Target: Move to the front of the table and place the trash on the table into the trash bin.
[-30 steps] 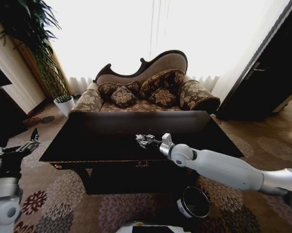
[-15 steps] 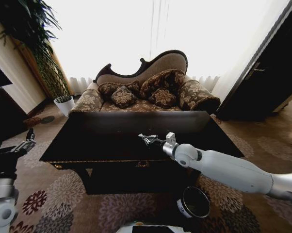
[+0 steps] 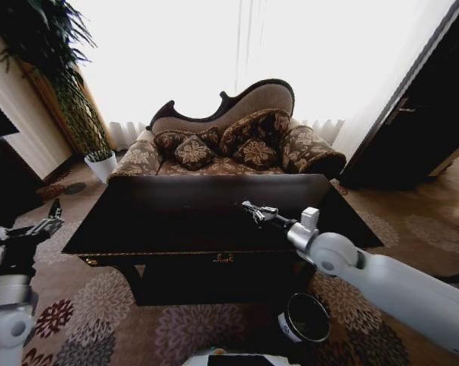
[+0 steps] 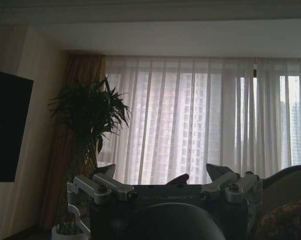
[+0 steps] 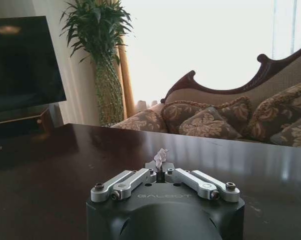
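one paper wad (image 5: 160, 157) pinched in the right gripper (image 5: 161, 172) above the table (image 3: 176, 217); one trash bin (image 3: 306, 319) below; left gripper (image 4: 165, 180) spread wide.

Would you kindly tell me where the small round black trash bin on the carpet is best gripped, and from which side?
Probably its top rim, from straight above: the small round black trash bin stands upright, mouth open upward, so one finger can slip inside. The right gripper, over the glossy black table, is shut on a crumpled white paper wad.
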{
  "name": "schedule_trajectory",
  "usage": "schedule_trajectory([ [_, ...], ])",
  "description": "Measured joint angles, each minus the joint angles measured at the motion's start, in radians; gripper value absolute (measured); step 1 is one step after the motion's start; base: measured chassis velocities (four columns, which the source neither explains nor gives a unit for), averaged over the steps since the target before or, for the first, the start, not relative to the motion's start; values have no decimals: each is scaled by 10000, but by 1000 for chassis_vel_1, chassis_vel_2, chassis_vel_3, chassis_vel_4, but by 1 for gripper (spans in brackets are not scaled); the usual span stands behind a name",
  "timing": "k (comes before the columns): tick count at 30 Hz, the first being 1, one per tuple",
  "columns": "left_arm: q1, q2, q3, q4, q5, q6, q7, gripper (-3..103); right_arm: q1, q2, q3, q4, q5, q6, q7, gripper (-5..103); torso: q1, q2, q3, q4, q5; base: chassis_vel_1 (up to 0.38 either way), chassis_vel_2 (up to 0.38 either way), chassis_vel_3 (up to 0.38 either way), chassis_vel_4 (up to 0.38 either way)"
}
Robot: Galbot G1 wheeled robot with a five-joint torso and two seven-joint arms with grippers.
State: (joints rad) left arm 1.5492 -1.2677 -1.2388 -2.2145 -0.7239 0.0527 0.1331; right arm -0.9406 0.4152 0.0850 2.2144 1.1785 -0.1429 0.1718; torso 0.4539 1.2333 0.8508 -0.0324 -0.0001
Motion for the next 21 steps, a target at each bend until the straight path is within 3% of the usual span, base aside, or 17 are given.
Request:
schedule_trajectory([
  [1,0,0,0,0,0,0,0,100,0,0,0,0,0,0,0,2,0,0,0,0,0,0,0,0,0],
  [4,-52,175,446,-50,93,32,-2,100,-3190,356,3305,568,-139,-64,-203,2,0,0,-1,-2,2,0,0,0,0],
  [6,-58,215,512,-68,98,35,-2,100,-3717,492,3810,660,-155,-82,-229,2,-1,0,-1,-2,2,0,0,0,0],
  [8,-57,466,705,-121,63,38,-1,100,-5593,1278,5898,1056,-301,-129,-430,2,-1,0,-1,-2,1,0,0,0,0],
  [9,-57,466,705,-121,63,38,-1,100,-5593,1278,5898,1056,-301,-129,-430,2,-1,0,-1,-2,1,0,0,0,0],
  [10,-29,587,777,-161,22,41,-4,100,-6404,1828,6883,1249,-429,-135,-580,2,-1,0,-1,0,-2,0,0,0,0],
  [11,54,807,1030,-319,-138,59,-12,100,-7974,3071,8462,1504,-972,-51,-1093,2,-1,0,-1,-1,0,0,0,0,0],
  [21,-16,874,1997,-514,-15,133,-29,100,-9945,5454,10063,2872,-1015,192,-1456,2,-1,0,0,0,-6,0,0,0,0],
])
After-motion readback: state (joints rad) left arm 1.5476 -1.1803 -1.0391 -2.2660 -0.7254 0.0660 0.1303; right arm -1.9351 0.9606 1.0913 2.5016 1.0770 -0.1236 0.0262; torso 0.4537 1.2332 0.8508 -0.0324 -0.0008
